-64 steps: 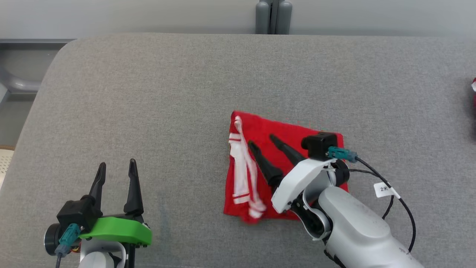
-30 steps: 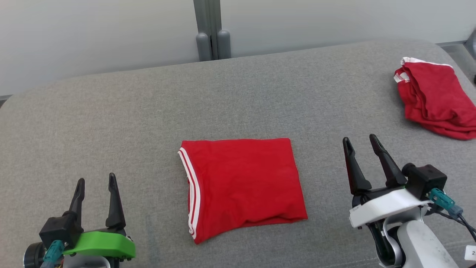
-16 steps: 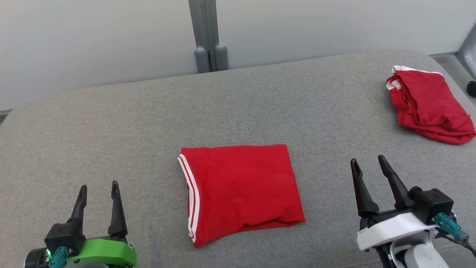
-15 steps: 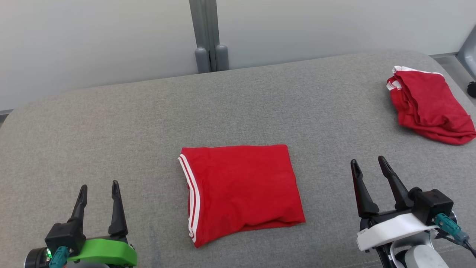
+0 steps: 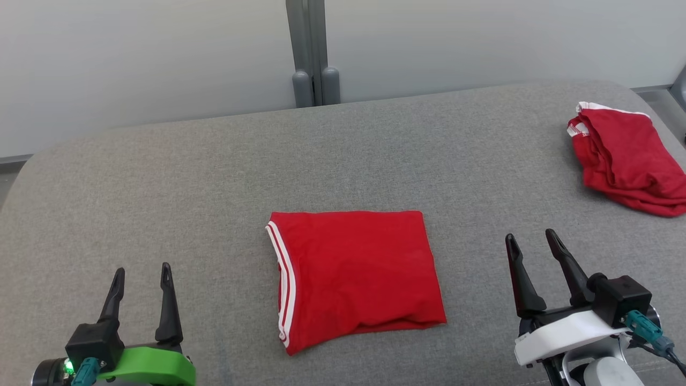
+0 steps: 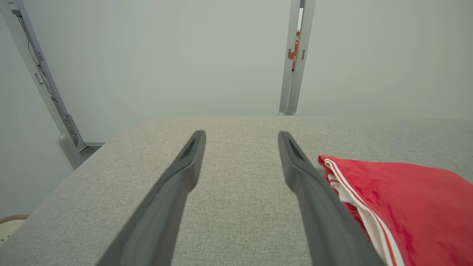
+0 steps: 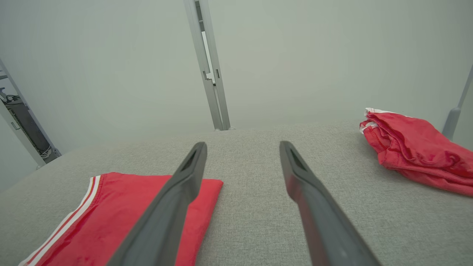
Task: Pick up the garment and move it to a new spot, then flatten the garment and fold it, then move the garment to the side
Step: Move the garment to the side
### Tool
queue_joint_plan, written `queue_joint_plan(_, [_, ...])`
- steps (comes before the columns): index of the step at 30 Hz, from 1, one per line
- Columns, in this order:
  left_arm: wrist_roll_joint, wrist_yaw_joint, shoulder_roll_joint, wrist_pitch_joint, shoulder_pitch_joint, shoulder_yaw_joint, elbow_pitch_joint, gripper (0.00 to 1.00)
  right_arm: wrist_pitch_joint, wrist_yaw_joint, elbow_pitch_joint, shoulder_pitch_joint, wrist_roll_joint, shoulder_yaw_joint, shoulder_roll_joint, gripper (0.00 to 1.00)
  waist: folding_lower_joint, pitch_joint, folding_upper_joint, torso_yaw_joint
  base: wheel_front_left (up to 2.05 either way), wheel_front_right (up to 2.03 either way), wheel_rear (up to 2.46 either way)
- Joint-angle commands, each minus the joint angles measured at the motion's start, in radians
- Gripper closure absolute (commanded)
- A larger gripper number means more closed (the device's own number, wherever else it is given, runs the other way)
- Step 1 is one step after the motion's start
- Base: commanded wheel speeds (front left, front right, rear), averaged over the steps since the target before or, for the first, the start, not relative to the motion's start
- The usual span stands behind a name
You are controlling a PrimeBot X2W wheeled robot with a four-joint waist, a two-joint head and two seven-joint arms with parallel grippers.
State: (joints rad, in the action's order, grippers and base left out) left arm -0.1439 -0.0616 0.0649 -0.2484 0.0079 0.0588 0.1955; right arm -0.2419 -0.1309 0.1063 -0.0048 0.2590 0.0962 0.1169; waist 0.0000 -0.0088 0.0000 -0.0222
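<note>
The left claw (image 5: 142, 268) gapes wide and empty above the grey cushion (image 5: 161, 177) — the folded red garment (image 5: 356, 276) lies flat to its right, between both claws, touching neither. The right claw (image 5: 529, 235) stands wide and empty too; beyond it to the right lies a second red garment (image 5: 627, 161), seemingly bunched.

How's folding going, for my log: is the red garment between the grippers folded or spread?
Folded. The red garment lies as a compact rectangle; the left wrist view shows stacked layers at its striped edge.
</note>
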Motion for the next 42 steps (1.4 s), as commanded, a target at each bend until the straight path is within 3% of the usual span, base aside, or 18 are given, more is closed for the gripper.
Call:
queue_joint_plan(1, [-0.004,0.006,0.009,0.000,0.016,0.000,-0.007,0.00,0.004,0.001,-0.005,0.007,-0.008,-0.004,0.003,0.00,0.0000,-0.001,0.0000,0.002,0.00,0.00,0.00])
queue_joint_plan(42, [-0.026,0.043,0.038,0.040,0.046,-0.024,-0.077,0.00,0.023,0.001,0.014,0.004,-0.019,-0.007,-0.010,0.00,0.0000,0.003,0.0000,0.018,0.00,0.00,0.00])
